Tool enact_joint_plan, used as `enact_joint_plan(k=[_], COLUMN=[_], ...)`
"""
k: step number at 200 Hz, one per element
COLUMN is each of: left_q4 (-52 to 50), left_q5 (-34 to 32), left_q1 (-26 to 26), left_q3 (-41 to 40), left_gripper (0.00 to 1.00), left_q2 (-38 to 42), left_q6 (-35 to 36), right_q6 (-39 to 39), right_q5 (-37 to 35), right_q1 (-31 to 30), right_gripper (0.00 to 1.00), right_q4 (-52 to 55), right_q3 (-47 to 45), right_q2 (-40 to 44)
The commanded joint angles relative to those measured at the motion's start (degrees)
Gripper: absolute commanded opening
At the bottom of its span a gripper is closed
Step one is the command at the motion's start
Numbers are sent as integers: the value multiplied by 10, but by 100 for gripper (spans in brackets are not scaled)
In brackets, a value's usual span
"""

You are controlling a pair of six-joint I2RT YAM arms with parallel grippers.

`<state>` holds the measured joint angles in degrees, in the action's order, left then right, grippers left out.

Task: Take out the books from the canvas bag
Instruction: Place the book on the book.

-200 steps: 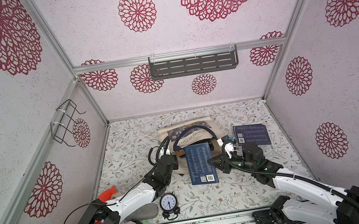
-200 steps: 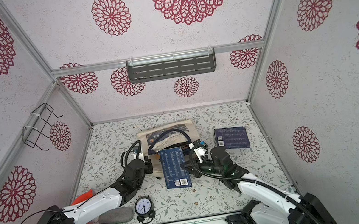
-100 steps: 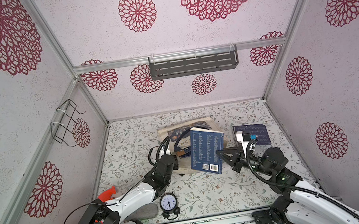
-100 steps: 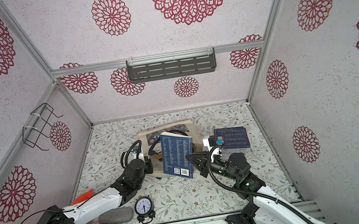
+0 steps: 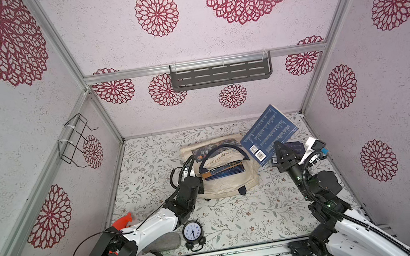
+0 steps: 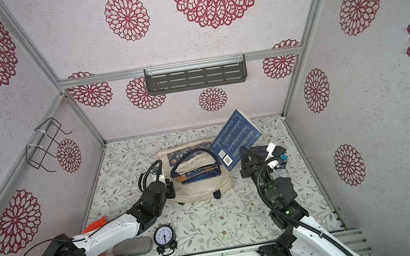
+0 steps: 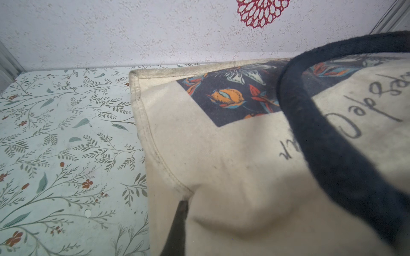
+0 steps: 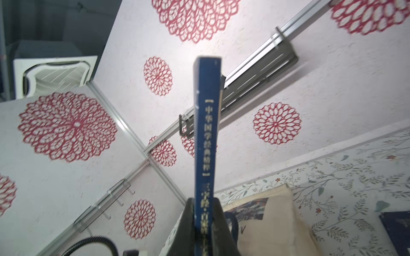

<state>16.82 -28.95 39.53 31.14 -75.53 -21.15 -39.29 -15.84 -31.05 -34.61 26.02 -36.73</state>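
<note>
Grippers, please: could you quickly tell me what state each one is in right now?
Left gripper: shut, pinching the edge of the canvas bag.
Right gripper: shut on a navy book, held up in the air.

The bag [image 7: 221, 155] pinched at the left gripper [image 5: 199, 183] is seen to be matt cream cloth, coarse-woven and a bit grubby. A fuzzy navy strap [image 7: 321, 133] is draped over it. The book [image 8: 207, 133] clamped in the right gripper [image 8: 205, 206] is covered in smooth navy paper, scuffed pale along the spine's edges. Its fingers [image 8: 223, 226] are made of matt black plastic. Beyond the book, rough speckled walls [image 8: 332, 77] are framed by brushed metal rails [image 8: 119, 122].
</note>
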Motion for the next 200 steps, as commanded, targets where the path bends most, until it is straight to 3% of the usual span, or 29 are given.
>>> enact_joint_plan(k=[1,51,90,142,200], left_q4=[9,15,13,13,10], left_q5=[12,13,14,19,20], left_q1=[-1,-1,-1,0,3], left_q3=[4,-1,-1,0,3], left_gripper=[0,0,0,0,0], left_q2=[2,8,9,8,7], left_q6=[-11,-9,-8,-9,-9], right_q6=[-57,-196,-294,-350,-410], right_q5=[-102,-147,-94,-83,-42], right_q1=[30,119,192,251,274], right_gripper=[0,0,0,0,0], right_q4=[-75,-72,-103,-143,-243], right_q3=[-2,-40,-56,-80,-95], right_q2=[-1,-42,-117,-229,-390])
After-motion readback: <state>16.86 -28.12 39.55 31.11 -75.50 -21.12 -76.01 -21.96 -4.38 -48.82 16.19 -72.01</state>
